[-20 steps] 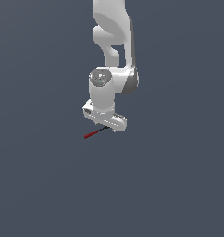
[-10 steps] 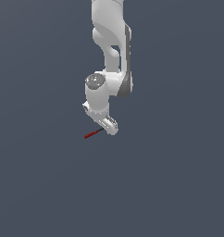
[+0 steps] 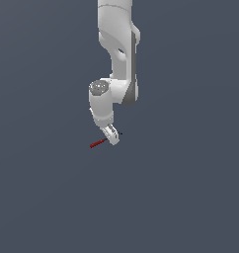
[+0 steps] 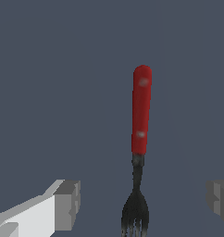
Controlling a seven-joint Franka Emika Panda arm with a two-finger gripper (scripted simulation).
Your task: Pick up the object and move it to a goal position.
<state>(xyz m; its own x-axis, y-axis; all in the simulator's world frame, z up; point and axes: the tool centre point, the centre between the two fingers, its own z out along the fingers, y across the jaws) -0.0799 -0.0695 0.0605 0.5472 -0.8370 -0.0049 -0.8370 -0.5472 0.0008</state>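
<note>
The object is a small fork with a red handle (image 4: 141, 109) and a black neck and tines (image 4: 135, 210). It lies flat on the grey floor. In the exterior view it shows as a thin rod (image 3: 97, 144), red end toward that view's left and black end under the hand. My gripper (image 3: 111, 136) hangs just above the black end. In the wrist view the gripper (image 4: 142, 202) is open, with one white finger (image 4: 63, 203) and the other finger (image 4: 220, 198) far apart on either side of the tines. Neither finger touches the fork.
Only the plain dark grey floor (image 3: 180, 197) and my white arm (image 3: 119, 49), which rises out of the top of the exterior view.
The wrist has turned, so the hand now shows edge-on in the exterior view, and it has come down a little toward the fork. The fork has not moved.
</note>
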